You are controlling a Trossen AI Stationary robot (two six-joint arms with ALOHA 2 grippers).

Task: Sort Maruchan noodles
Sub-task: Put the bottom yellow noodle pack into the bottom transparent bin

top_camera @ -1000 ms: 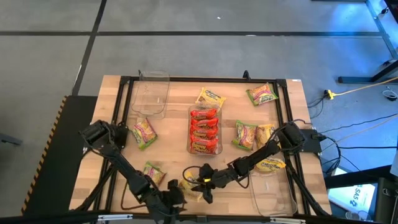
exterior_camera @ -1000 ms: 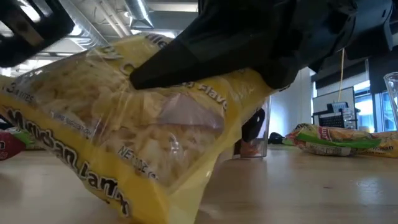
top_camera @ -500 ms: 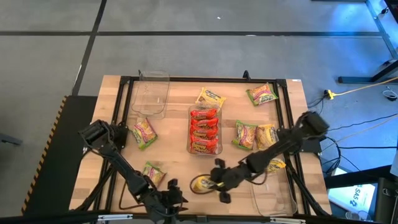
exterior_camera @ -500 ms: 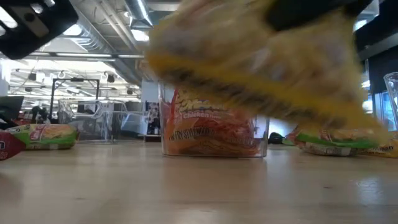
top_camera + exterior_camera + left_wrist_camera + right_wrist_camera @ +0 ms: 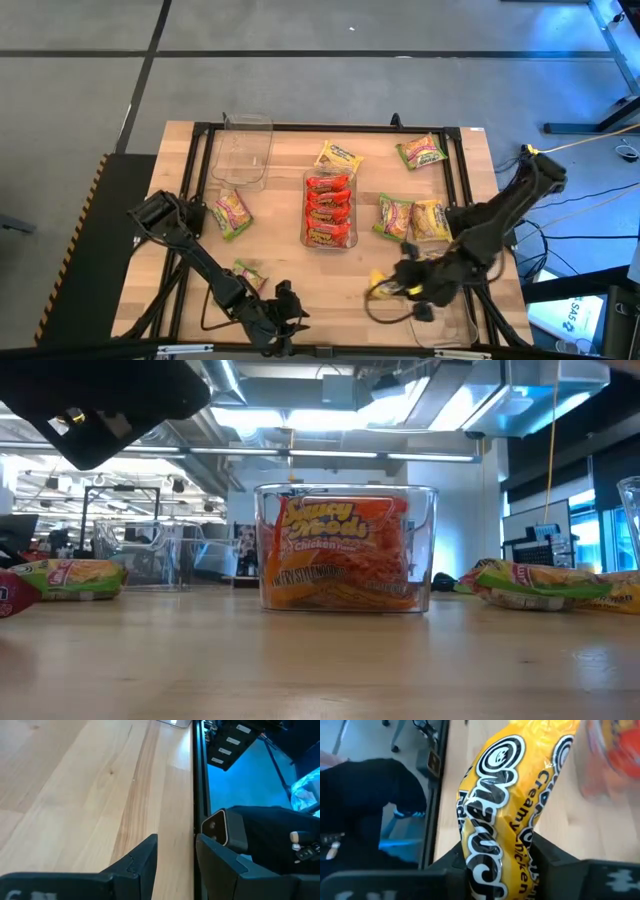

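My right gripper (image 5: 402,285) is shut on a yellow noodle packet (image 5: 380,287) above the table's near right part. Several red packets lie in a clear tray (image 5: 328,240) at the centre; the low view shows this tray (image 5: 420,550) too. Green packets (image 5: 232,212) (image 5: 245,273) (image 5: 393,217) (image 5: 420,152) and yellow ones (image 5: 338,157) (image 5: 430,220) lie flat on the wood. My left gripper (image 5: 288,308) hovers open near the front edge, with nothing between its fingers (image 5: 145,855). My right gripper pinches the yellow packet between its two fingers (image 5: 547,862), on the end nearest the wrist (image 5: 492,870). The rest of the packet sticks out ahead of the fingers and bulges. The fingers slant downward. The packet hangs clear of the table.
One clear tray (image 5: 243,150) stands at the far left and another (image 5: 440,318) at the near right corner. A black frame rail (image 5: 194,780) runs along the table's edge. Bare wood lies between the centre tray and the front edge.
My right gripper has risen and swung toward the table's right edge, carrying the yellow packet. The packet, which was low on the table near the front centre, is now lifted clear and has left the low view.
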